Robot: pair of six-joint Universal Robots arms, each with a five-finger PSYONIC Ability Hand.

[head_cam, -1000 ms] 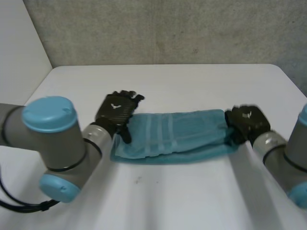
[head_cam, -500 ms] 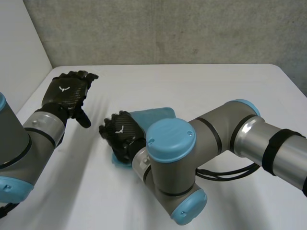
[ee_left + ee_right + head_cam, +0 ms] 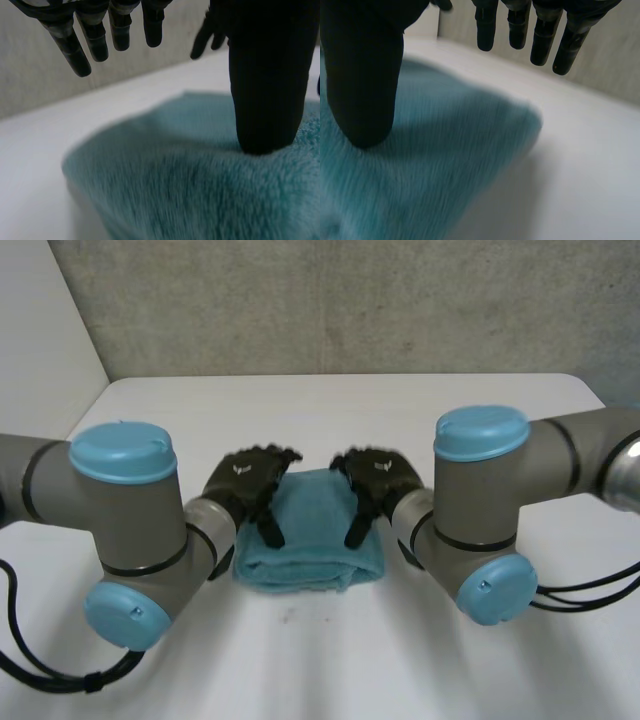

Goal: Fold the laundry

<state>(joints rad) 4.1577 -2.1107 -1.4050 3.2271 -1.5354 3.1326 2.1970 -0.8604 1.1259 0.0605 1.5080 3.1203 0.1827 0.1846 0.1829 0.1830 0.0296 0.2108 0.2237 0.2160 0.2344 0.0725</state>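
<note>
- At the middle of the white table (image 3: 450,410), between the arms: teal towel (image 3: 305,540), folded into a compact, thick pad.
- Left hand (image 3: 245,480) over the towel's left edge, right hand (image 3: 375,480) over its right edge. Fingers straight and spread, gripping nothing.
- Left thumb (image 3: 262,100) and right thumb (image 3: 365,85) move above the cloth.
- Step, as judged: moving the open hands above the towel; folding looks nearly done.
- Next move calls for even downward pressure, then lifting straight off so the layers don't drag.
- Towel nearly square; long axis unclear. Thick layered edge faces the robot.
</note>
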